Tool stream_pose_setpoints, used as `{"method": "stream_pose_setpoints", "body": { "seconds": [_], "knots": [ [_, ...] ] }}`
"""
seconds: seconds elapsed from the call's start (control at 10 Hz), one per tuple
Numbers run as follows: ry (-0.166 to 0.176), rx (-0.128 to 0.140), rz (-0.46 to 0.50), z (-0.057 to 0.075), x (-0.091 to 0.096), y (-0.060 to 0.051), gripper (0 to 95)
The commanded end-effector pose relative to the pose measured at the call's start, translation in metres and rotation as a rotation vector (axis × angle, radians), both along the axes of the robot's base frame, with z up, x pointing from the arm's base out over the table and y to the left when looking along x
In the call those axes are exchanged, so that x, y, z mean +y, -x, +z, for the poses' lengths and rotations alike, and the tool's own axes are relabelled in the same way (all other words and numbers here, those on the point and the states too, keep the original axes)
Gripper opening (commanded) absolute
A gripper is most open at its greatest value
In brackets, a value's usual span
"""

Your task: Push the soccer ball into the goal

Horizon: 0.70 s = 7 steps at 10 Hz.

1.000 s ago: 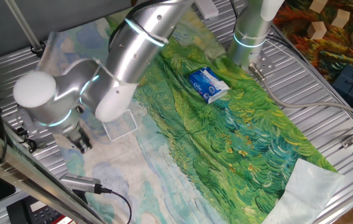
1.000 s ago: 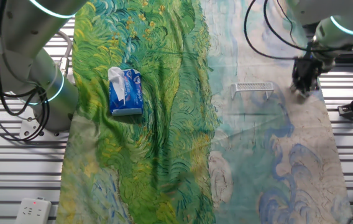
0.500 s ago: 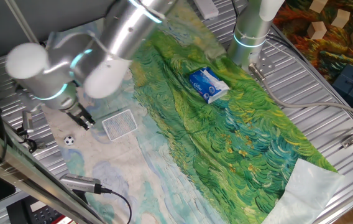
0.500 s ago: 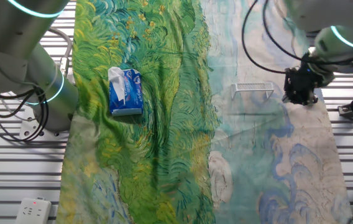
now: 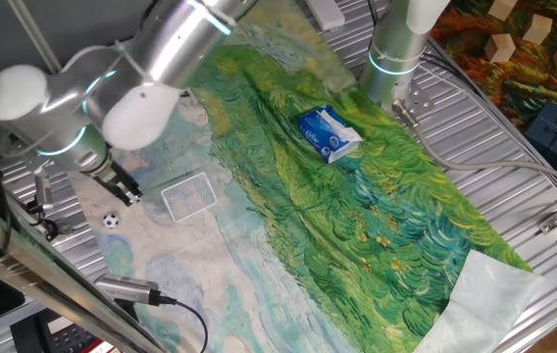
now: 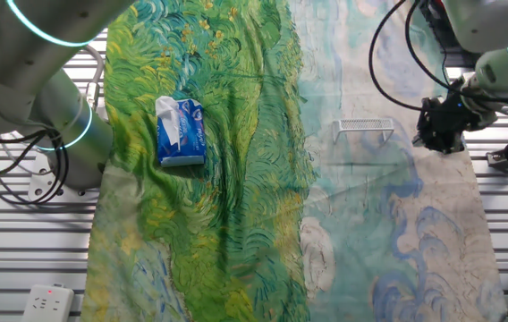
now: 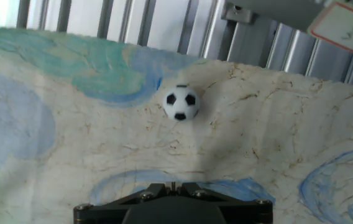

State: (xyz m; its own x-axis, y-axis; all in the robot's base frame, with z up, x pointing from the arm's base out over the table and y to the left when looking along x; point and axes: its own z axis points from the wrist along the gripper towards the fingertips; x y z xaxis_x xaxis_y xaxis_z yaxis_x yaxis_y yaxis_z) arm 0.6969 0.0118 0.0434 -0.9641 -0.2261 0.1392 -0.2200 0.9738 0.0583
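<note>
Painted cloth, soccer ball beside goal, tool closed

the soccer ball is white with black patches. the goal is pale grey-white mesh, lying on a cloth of swirling green, cream and blue brushstrokes. the packet is blue and white.

Gripper cut off by bottom edge; fingertips visible.
</note>
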Motion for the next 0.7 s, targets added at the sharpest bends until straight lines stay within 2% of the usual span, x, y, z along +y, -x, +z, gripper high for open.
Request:
{"method": "stream_pose_setpoints", "body": {
  "seconds": [0.1, 0.3, 0.5, 0.6, 0.7],
  "knots": [
    [-0.001, -0.008, 0.008, 0.005, 0.001, 0.002, 0.0],
    [-0.004, -0.005, -0.035, 0.013, 0.015, -0.004, 0.0],
    [0.0, 0.009, -0.052, 0.02, 0.027, -0.022, 0.0],
    [0.016, 0.009, -0.05, 0.021, 0.035, -0.035, 0.0],
    [0.016, 0.006, -0.048, 0.021, 0.037, -0.039, 0.0]
  ]
}}
